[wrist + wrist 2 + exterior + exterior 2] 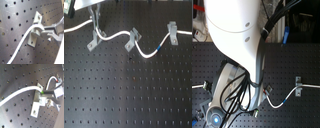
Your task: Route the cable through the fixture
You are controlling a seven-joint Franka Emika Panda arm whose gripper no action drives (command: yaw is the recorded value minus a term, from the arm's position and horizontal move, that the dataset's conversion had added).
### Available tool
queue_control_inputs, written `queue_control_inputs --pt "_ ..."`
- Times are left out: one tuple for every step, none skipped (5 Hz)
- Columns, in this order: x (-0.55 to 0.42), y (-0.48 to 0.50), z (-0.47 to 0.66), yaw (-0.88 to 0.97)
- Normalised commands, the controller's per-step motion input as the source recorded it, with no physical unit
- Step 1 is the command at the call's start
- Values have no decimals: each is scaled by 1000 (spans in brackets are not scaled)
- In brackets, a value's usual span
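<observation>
I see gripper (43,32) closed on cable (25,38) right at left clip (94,40). Cable runs on rightward through middle clip (132,39) and right clip (171,32) across worktop (124,95).

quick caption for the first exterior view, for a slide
White cable with a blue band draped across three metal clips on a black perforated board.

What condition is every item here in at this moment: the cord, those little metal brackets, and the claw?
Cable: lying slack across all three clips, sagging between them.
Left clip: upright, cable at it, gripper beside it.
Middle clip: upright, cable passing it.
Right clip: upright, cable passing it.
Gripper: at a clip, fingers on the cable; closed or not is unclear.
</observation>
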Motion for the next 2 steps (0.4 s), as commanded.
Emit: queue_control_inputs --pt "-133 -119 6 14" --pt "-283 -166 8 40"
